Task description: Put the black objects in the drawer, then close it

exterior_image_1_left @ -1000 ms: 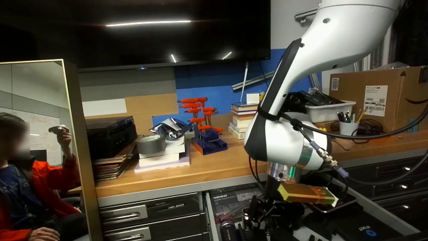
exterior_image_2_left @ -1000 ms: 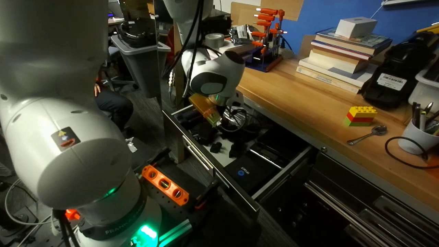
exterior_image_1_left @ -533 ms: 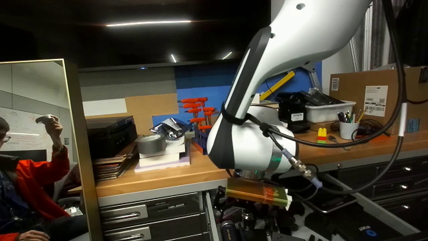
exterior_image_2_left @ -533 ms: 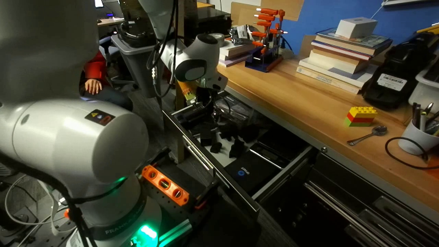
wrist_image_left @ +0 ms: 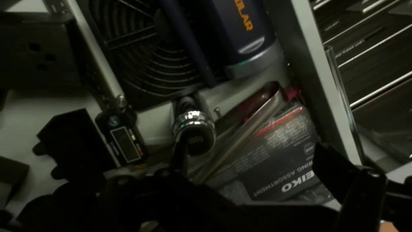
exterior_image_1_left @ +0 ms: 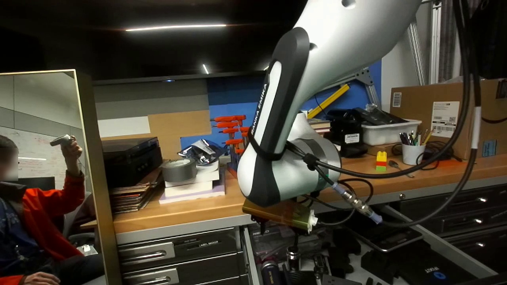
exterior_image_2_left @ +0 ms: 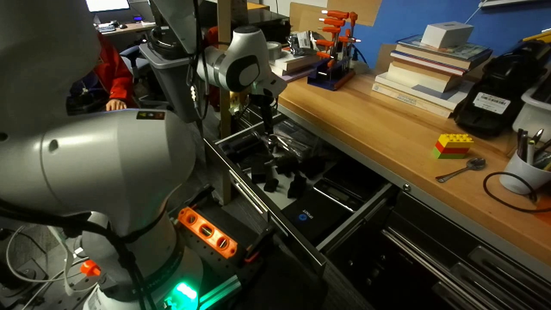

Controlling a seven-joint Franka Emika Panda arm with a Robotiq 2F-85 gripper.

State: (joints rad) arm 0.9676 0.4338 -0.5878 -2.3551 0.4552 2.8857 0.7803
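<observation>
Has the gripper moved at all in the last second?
Yes. In an exterior view, judged against the open drawer, the gripper has shifted left and slightly up in the picture, toward the drawer's left side.

Shadow fills much of the drawer (exterior_image_2_left: pixel 357 215) in both exterior views; a glossy black screen (exterior_image_1_left: pixel 166 51) mirrors a bright strip (exterior_image_1_left: pixel 176 27); a green lamp (exterior_image_2_left: pixel 185 293) glares; the wrist view is dim and slightly soft, a chrome cylinder (wrist_image_left: pixel 193 130) glinting.
</observation>
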